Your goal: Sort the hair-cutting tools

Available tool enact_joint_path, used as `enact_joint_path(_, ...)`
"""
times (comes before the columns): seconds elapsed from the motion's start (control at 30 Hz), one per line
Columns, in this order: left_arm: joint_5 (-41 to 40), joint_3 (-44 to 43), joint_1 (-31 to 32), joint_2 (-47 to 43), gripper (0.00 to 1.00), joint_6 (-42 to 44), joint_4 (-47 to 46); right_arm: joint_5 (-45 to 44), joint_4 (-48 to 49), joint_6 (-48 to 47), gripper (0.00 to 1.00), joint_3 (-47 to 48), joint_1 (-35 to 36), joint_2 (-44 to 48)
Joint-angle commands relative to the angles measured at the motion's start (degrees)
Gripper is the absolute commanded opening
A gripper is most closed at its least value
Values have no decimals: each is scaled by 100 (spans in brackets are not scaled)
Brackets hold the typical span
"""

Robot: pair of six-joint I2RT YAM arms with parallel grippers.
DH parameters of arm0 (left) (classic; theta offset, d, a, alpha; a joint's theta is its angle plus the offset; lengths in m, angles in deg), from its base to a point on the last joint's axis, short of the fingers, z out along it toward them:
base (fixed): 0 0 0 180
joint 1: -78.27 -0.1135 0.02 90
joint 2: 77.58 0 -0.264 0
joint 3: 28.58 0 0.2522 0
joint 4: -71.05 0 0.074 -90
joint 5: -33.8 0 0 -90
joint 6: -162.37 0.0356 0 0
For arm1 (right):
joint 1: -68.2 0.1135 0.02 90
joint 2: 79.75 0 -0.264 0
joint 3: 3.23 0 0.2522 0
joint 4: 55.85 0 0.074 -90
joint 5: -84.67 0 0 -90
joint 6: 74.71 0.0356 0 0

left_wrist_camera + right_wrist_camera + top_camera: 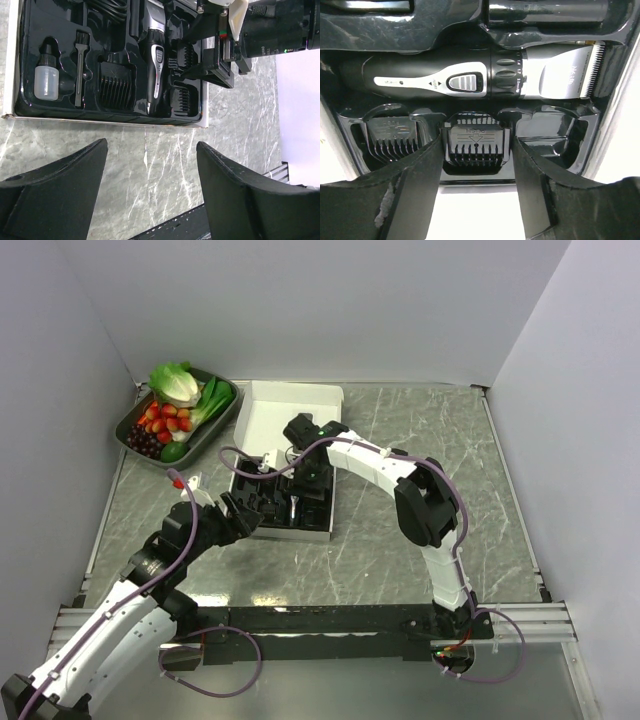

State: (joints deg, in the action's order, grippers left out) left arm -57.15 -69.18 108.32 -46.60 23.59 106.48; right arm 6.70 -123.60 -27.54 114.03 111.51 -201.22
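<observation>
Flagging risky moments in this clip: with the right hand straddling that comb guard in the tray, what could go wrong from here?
1. The middle comb guard sits snugly in its pocket of the black tray; the right hand may lift the tray with it.
2. One finger stands close to the neighbouring guard and could catch it.
3. The left hand hangs open, off the box, so nothing steadies it.

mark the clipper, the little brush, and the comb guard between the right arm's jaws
hair clipper (pixel 465 82), right wrist view, on its slide switch.
little brush (pixel 78 75), left wrist view, mid-handle.
comb guard (pixel 476 137), right wrist view, on the flat face just above its teeth.
</observation>
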Motion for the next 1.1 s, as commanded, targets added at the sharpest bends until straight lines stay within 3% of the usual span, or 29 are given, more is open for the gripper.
enact_joint_path(0.0, 7, -173, 11, 31, 78, 61, -234, 45, -304, -129, 68, 38, 2, 0)
enact_joint_path(0.47, 34, -235, 19, 48, 78, 70, -216, 36, -375, -15, 69, -129, -16, 360)
enact_joint_path(0.97, 42, -174, 19, 75, 79, 52, -269, 36, 284, 301, 73, -269, 90, 1046)
enact_joint_path(1.07, 42, -156, 11, 66, 79, 52, -277, -61, 512, 450, 63, -287, 90, 1020)
